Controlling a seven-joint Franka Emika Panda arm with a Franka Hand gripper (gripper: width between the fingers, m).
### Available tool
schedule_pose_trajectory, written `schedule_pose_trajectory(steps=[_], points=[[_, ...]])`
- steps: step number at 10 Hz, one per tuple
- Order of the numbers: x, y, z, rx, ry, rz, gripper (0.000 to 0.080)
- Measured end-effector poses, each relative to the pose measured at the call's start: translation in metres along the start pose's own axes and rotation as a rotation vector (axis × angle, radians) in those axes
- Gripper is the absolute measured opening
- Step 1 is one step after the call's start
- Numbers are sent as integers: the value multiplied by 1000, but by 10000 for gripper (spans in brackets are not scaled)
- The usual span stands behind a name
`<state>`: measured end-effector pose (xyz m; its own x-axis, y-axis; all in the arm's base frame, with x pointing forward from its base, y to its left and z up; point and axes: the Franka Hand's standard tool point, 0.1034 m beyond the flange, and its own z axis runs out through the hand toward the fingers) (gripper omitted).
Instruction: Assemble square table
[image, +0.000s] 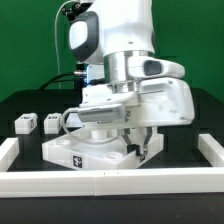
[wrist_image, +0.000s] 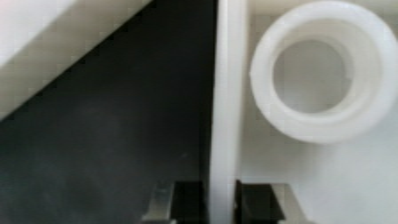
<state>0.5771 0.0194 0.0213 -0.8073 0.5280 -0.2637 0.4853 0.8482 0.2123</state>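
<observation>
The square table's large white slab (image: 85, 152), with a black-and-white marker on its front side, lies on the dark table under the arm. My gripper (image: 141, 150) is low at the slab's end on the exterior view's right. In the wrist view the slab's thin raised edge (wrist_image: 222, 90) runs straight between my two dark fingers (wrist_image: 175, 202), which sit tight on both sides of it; the gripper (wrist_image: 221, 192) is shut on this edge. A round white socket ring (wrist_image: 329, 70) shows on the slab beside the edge. Two small white leg blocks (image: 24, 124) (image: 50, 122) stand at the exterior view's left.
A long low white barrier wall (image: 110, 181) runs along the front, with side pieces at the exterior view's left (image: 8, 150) and right (image: 212, 150). The arm's body hides the table behind the slab. A white surface (wrist_image: 54, 35) shows beyond the dark table in the wrist view.
</observation>
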Motion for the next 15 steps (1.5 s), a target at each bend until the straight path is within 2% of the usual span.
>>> schedule_pose_trajectory(steps=[1,4,5,6,8,9,12,13,14,15], points=[[2,1,-1,-19,-3,-21,76],[4,-1,-1,-13,-3,-185,76],[9,6,-2,-21,1,-213,76],[18,19,-3,-32,7,-252,73],[37,46,-2,-36,14,-305,72],[35,42,-1,-24,8,-320,72],[33,39,-1,-22,7,-310,72],[34,40,0,-6,14,-407,72],[37,44,0,-1,23,-451,72],[46,55,0,-5,29,-539,69]])
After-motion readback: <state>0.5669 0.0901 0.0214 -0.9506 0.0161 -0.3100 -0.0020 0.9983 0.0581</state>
